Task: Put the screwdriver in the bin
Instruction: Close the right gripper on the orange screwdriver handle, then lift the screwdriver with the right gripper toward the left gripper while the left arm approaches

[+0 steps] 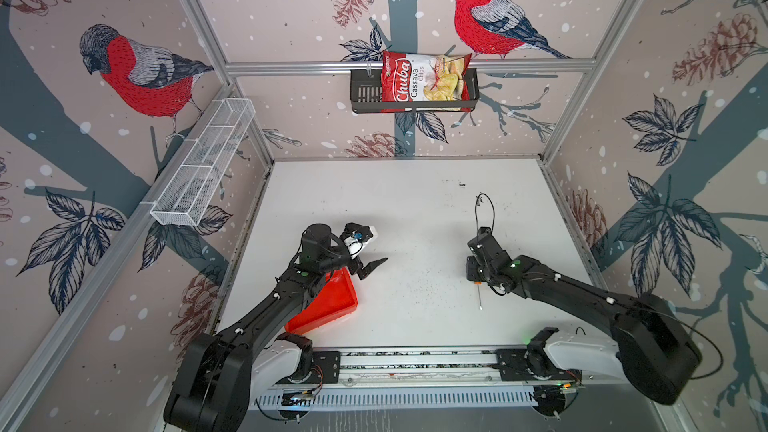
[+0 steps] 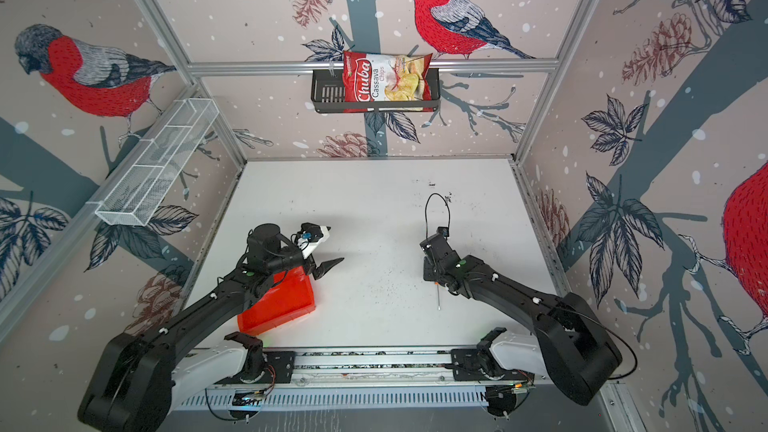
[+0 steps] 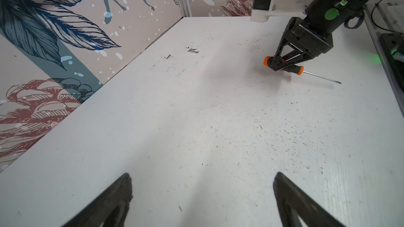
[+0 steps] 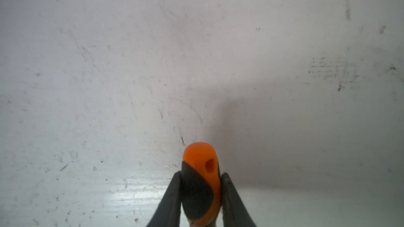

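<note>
Now the right gripper (image 4: 201,174) is clamped on the screwdriver (image 4: 199,160), one finger on each side of the black-and-orange handle. The orange butt end sticks out past the fingertips. In the left wrist view the thin silver shaft points out of the other side of the grip, roughly level with the table (image 3: 196,116). Whether the tool touches the surface or sits just off it cannot be told. In both top views the shaft (image 1: 479,297) (image 2: 438,297) points toward the front rail, right of the table's middle.

There is one screwdriver and one bin (image 1: 332,305) (image 2: 282,309). There are two arms. On the walls hang one black basket (image 1: 365,93) holding one chips bag (image 1: 424,83), and one white wire shelf (image 1: 208,160).

The bin lies near the table's front left corner, well apart from the screwdriver, and the left arm crosses over part of it. The left gripper (image 1: 370,268) (image 3: 203,175) has its jaws spread wide and holds nothing, just beyond the bin's far corner. Bare white tabletop lies between bin and tool. The screwdriver is well clear of the right edge.
</note>
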Tool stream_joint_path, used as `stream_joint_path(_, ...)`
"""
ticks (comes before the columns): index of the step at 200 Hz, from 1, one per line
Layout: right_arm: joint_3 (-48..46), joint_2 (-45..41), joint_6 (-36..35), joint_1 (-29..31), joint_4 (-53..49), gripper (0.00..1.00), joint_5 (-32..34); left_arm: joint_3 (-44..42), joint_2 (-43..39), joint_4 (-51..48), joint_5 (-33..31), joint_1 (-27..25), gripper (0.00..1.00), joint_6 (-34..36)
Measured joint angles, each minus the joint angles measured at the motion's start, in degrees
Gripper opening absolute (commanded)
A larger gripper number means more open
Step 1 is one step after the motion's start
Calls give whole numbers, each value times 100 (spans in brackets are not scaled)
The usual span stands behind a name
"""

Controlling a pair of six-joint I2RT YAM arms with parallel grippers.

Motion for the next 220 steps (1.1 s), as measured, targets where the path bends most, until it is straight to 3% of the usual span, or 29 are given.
stream_joint_path(28, 20, -125, -13, -166, 529, 7, 44, 22, 149, 557, -254, -94, 99, -874)
stream_joint_path(81, 398, -232, -164, -365, 1593, 7, 9, 374, 619, 1307, -1467, -361, 99, -3117)
stream_joint_path(129, 404, -494, 74, -485, 2671, 5, -234, 505, 1360, 2135, -1832, -1093, 99, -4653)
stream_joint_path(172, 127, -597, 686, -481, 3670, 4, -603, 844, 2098, 3051, -1998, -1834, 96, -5292)
stream_joint_path(220, -127, -785, 782, -365, 4468, 4, -861, 1346, 2817, 3554, -2083, -2280, 92, -5593)
